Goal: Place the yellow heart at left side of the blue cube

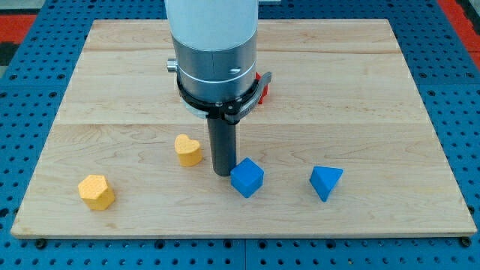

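Here, my tip (no jaws) between yellow heart and blue cube.

The arm enters from the far edge as a wide white cylinder with a smooth, clean surface. Under the white part sits a silver metal ring with fine horizontal grooves and one small round hole on its front. Below the ring there is a black clamp band, and it closes at the front with a small black bracket. A little red part shows at the right side of the clamp. From the clamp a straight dark grey rod goes down, much thinner than the cylinder, and it ends in my tip, which is flat and round.
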{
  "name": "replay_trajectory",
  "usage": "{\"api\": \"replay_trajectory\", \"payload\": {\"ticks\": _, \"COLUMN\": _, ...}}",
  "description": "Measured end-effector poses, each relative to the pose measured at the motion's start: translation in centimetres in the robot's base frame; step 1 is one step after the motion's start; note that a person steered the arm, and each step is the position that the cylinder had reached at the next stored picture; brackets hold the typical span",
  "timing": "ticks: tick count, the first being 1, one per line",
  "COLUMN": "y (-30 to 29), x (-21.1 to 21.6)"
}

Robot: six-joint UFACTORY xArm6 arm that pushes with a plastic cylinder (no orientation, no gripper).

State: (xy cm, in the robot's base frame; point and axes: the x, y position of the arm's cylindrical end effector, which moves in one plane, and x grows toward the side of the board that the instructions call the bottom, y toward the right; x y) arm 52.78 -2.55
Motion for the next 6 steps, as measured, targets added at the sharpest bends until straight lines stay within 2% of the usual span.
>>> {"api": "replay_trajectory", "payload": {"ticks": 3, "y": -0.9, "x": -6.8}}
{"api": "replay_trajectory", "payload": {"ticks": 5, "y": -7.3, "x": -4.3}}
{"api": "replay_trajectory", "payload": {"ticks": 6, "y": -7.7, "x": -1.1}}
